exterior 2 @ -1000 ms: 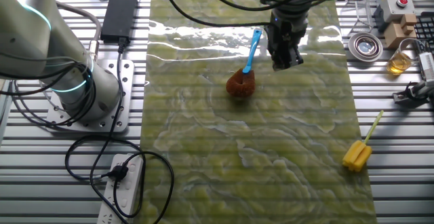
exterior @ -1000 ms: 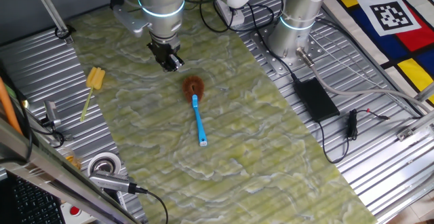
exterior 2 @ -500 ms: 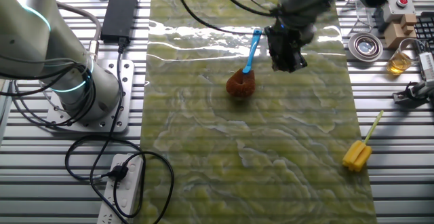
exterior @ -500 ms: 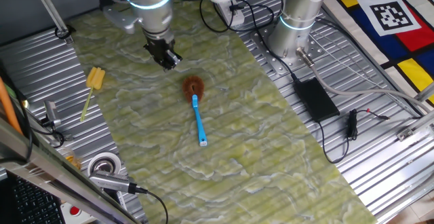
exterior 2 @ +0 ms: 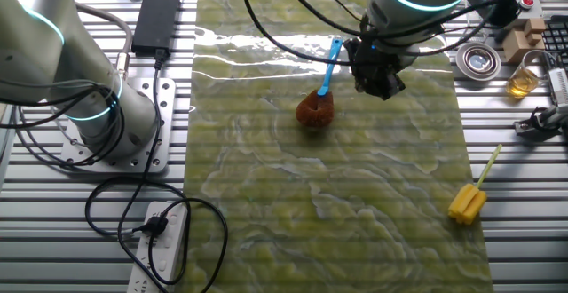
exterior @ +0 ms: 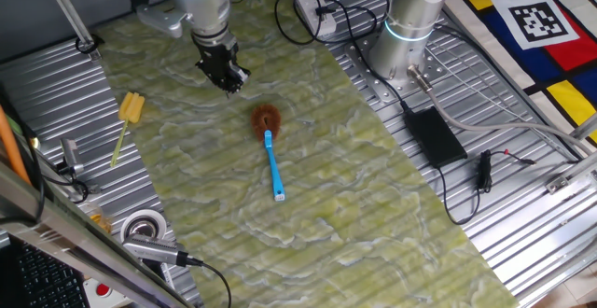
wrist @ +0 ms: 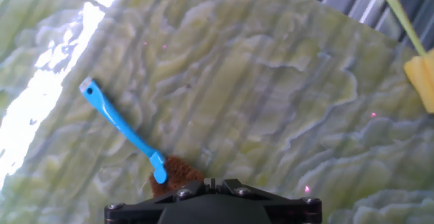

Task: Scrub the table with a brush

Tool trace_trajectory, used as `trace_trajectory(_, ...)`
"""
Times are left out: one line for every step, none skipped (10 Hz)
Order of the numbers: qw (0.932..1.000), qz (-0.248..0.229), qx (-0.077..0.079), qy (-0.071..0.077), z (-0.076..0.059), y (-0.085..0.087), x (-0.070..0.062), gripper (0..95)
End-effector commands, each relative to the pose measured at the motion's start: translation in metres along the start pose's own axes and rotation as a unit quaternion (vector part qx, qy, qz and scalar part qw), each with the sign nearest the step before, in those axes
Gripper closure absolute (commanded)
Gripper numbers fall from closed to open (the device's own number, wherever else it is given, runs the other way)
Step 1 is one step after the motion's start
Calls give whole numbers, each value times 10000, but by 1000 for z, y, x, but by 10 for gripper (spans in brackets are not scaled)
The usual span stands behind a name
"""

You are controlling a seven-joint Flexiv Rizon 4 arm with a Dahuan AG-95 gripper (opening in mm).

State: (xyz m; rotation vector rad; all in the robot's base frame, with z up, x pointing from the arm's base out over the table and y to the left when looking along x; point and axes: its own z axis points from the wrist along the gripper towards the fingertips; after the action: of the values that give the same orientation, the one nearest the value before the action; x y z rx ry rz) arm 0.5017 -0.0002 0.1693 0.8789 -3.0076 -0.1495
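The table point(exterior: 354, 205) is a broad flat surface with a pale green-yellow marbled pattern, flanked on both long sides by ribbed grey metal panels point(exterior: 522, 224). In the other fixed view a bright glare band crosses the far part of the table point(exterior 2: 266, 240).

The brush point(exterior: 270, 149) lies flat on the table, well inside its edges, with nothing gripping it. Its long axis runs nearly along the table's length. In one fixed view the reddish-brown bristle tuft is at the far end and the light-blue handle points toward the near edge, slightly to the right. In the other fixed view the brush point(exterior 2: 321, 84) lies with the tuft nearer the camera and the handle pointing away, tilted slightly right, its tip reaching the glare band. In the hand view the brush point(wrist: 129, 137) runs diagonally, handle tip at upper left, tuft at lower centre, partly hidden by the hand's housing.

The gripper point(exterior: 227, 75) hangs above the table, to the far left of the tuft and apart from it. In the other fixed view the gripper point(exterior 2: 380, 73) is just right of the handle and holds nothing. Its fingers are pressed together.

A yellow brush point(exterior: 127, 119) lies at the table's left edge, well apart from the task's brush.
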Motion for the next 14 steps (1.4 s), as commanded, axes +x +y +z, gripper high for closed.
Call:
trace_trajectory(9983, -526, -187, 173, 0, 1, 1, 950)
trace_trajectory(9969, -688, -251, 276, 0, 1, 1, 950)
trace_trajectory(9971, -657, -241, 297, 0, 1, 1, 950)
trace_trajectory(9972, -636, -217, 324, 0, 1, 1, 950)
trace_trajectory(9970, -667, -215, 329, 0, 1, 1, 950)
trace_trajectory(9962, -780, -235, 313, 0, 1, 1, 950)
trace_trajectory(9942, -989, -315, 268, 0, 1, 1, 950)
trace_trajectory(9933, -1061, -333, 320, 0, 1, 1, 950)
trace_trajectory(9928, -1093, -331, 370, 0, 1, 1, 950)
trace_trajectory(9926, -1100, -322, 403, 5, 8, -2, 950)
trace_trajectory(9928, -1091, -352, 333, 23, 24, -9, 950)
trace_trajectory(9929, -1090, -337, 348, 32, 34, -17, 760)
trace_trajectory(9932, -1058, -276, 399, 44, 47, -29, 760)
trace_trajectory(9928, -1095, -244, 425, 59, 59, -38, 760)
